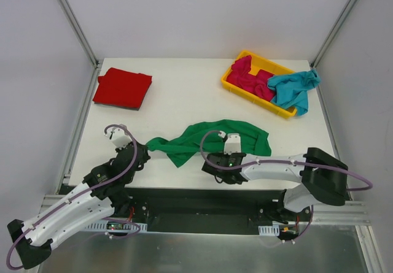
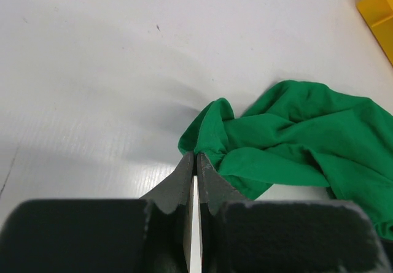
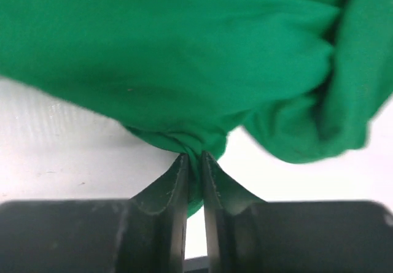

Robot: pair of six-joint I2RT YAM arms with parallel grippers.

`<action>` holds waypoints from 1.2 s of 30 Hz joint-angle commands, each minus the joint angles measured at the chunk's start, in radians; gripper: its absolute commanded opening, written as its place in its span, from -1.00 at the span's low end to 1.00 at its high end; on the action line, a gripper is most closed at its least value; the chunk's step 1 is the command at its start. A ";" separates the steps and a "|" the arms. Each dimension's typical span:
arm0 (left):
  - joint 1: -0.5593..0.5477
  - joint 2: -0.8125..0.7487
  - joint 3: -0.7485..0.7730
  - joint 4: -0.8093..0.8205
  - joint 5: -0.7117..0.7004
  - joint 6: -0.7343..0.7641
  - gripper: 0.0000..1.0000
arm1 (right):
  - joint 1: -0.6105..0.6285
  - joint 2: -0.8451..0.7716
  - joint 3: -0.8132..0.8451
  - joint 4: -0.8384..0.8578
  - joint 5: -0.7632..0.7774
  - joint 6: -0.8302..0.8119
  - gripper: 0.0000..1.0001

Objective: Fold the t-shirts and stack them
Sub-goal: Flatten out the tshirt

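The green t-shirt (image 1: 190,143) lies crumpled on the near middle of the table (image 1: 184,95). Its long axis runs left to right, across in front of both arms. The left gripper (image 1: 145,147) sits at the shirt's far-left tip, and the cloth stretches away from it to the right. The right gripper (image 1: 226,153) sits at the near edge, about halfway along the length. Most of the fabric is therefore on its far side and to its left.

Both grippers are closed on the shirt. In the left wrist view the jaws are pressed nearly together, with a small gathered fold of green cloth pinched at their tips. In the right wrist view the jaws clamp a thicker bunch of the hem, and some green shows below the pinch between them.

The two grips are well apart along the length of the cloth. Flattening the shirt probably depends on drawing them apart along the left-right axis, and the right end beyond the right gripper is held by neither arm.

The shirt is a plain solid green, soft and limp, rumpled into rounded folds. No sleeve or collar can be clearly made out. It is bunched narrow at the left and fuller toward the right.

Well apart from it, a red t-shirt (image 1: 123,88) lies folded flat at the far left. At the far right, a yellow tray (image 1: 236,91) holds a magenta t-shirt (image 1: 249,76), and a teal t-shirt (image 1: 293,89) drapes over the tray's right end.
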 commanded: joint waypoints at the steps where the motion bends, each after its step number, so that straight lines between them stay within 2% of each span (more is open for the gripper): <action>1: -0.010 0.025 0.086 -0.024 -0.114 -0.018 -1.00 | 0.001 -0.171 0.008 -0.258 0.192 0.116 -0.91; 2: -0.008 0.037 0.109 -0.030 -0.131 -0.014 -1.00 | -0.007 -0.221 0.011 -0.304 0.223 0.110 -0.99; 6: -0.008 0.077 0.209 -0.037 -0.226 0.029 -1.00 | -0.100 -0.432 0.048 -0.377 0.298 -0.043 -0.99; 8: -0.010 0.105 0.276 -0.039 -0.270 0.058 -1.00 | -0.182 -0.537 0.087 -0.320 0.288 -0.247 -0.99; 14: -0.010 0.227 0.542 -0.034 -0.419 0.189 -1.00 | -0.401 -0.776 0.245 -0.098 0.118 -0.671 -0.99; 19: -0.007 0.339 0.752 -0.001 -0.454 0.348 -1.00 | -0.440 -0.718 0.521 -0.093 -0.085 -0.896 -0.99; 24: -0.008 0.396 0.973 0.059 -0.389 0.529 -1.00 | -0.440 -0.621 0.822 -0.151 -0.238 -1.013 -0.99; 28: -0.007 0.393 1.123 0.090 -0.271 0.644 -1.00 | -0.438 -0.552 1.081 -0.234 -0.453 -1.059 -0.99; 31: -0.010 0.386 1.227 0.088 -0.157 0.693 -1.00 | -0.438 -0.542 1.180 -0.230 -0.616 -1.049 -0.99; 34: -0.008 0.395 1.272 0.090 -0.134 0.716 -1.00 | -0.440 -0.498 1.265 -0.269 -0.618 -1.068 -0.99; 36: -0.008 0.427 1.301 0.094 -0.164 0.752 -1.00 | -0.438 -0.439 1.327 -0.321 -0.554 -1.096 -0.99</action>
